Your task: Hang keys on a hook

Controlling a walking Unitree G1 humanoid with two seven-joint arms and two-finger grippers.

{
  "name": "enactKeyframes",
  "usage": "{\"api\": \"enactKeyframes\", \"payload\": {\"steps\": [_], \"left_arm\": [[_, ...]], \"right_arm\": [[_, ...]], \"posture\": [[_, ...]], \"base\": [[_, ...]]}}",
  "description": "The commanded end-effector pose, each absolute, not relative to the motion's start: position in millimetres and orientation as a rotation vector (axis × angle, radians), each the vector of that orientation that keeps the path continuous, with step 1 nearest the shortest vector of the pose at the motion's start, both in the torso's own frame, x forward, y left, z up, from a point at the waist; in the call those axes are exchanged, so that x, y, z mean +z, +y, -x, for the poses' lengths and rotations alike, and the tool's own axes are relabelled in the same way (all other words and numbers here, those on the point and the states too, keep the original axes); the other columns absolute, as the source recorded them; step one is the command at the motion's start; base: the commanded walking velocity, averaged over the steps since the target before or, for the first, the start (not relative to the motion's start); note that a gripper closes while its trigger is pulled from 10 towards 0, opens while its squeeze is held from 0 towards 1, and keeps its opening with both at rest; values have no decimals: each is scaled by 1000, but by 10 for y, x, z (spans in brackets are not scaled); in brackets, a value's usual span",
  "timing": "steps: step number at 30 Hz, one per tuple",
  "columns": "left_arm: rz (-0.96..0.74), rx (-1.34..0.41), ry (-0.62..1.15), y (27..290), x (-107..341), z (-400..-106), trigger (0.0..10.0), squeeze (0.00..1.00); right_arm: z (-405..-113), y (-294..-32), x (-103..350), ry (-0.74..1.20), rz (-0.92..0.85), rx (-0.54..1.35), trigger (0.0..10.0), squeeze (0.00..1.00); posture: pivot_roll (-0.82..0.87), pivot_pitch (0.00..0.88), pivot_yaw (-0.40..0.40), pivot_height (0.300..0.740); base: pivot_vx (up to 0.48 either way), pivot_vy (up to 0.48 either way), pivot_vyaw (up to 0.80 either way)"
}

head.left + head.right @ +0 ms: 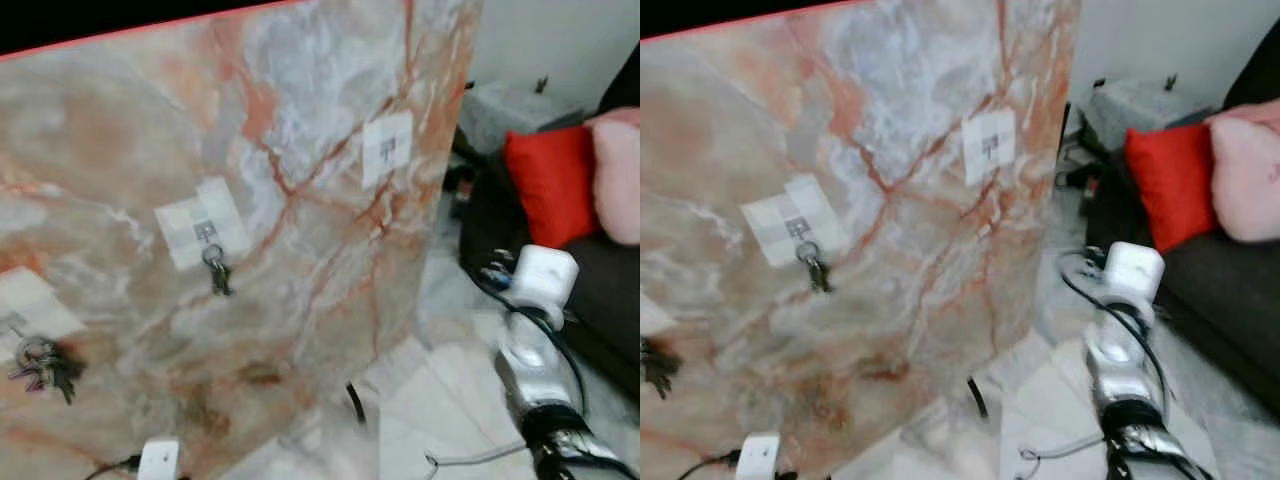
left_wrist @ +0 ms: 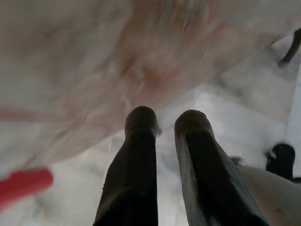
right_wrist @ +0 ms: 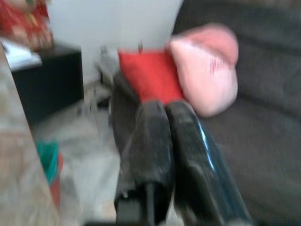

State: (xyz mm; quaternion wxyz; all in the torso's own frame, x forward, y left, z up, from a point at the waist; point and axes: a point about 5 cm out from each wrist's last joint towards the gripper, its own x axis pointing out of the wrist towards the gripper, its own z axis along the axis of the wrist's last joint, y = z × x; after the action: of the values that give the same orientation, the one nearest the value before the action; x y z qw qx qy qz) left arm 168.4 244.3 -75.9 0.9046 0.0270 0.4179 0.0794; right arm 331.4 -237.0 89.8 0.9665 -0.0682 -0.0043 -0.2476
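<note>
The key bunch [image 1: 40, 365] on the marble panel [image 1: 300, 120] is blurring into a dark tangle, with single keys too smeared to count. The hook [image 1: 388, 150] is showing on its white pad.

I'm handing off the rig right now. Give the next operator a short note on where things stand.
Left claw: slightly open, holding nothing, low near the marble board.
Right claw: shut, empty, aimed at the sofa cushions.
Keys: one set hangs on the middle hook; a bigger bunch hangs at the left hook.
The right hook is bare.
Done: two sets look hung. Left: no keys in either claw, so find any remaining set for the right hook.
</note>
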Motion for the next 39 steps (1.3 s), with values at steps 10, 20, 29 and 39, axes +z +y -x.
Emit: {"api": "enactKeyframes", "payload": {"steps": [10, 20, 29, 39], "left_arm": [[-41, 153, 920, 2438, -832, -1529, 10000, 0], [-37, 152, 920, 2437, -832, -1527, 10000, 0], [-37, 151, 919, 2438, -831, -1528, 10000, 0], [-39, 153, 918, 2438, -830, -1531, 10000, 0]], "right_arm": [[-3368, -2294, 962, -35, 125, -478, 10000, 0], [-3372, -2289, 958, -31, 126, -477, 10000, 0], [-3376, -2286, 955, -27, 126, -472, 10000, 0], [-3383, -2256, 944, -20, 125, -450, 10000, 0]], "posture": [[108, 0, 2, 740], [110, 0, 1, 740], [109, 0, 1, 740], [109, 0, 1, 740]], "base": [[0, 0, 0], [96, 0, 0], [270, 0, 0], [258, 0, 0]]}}
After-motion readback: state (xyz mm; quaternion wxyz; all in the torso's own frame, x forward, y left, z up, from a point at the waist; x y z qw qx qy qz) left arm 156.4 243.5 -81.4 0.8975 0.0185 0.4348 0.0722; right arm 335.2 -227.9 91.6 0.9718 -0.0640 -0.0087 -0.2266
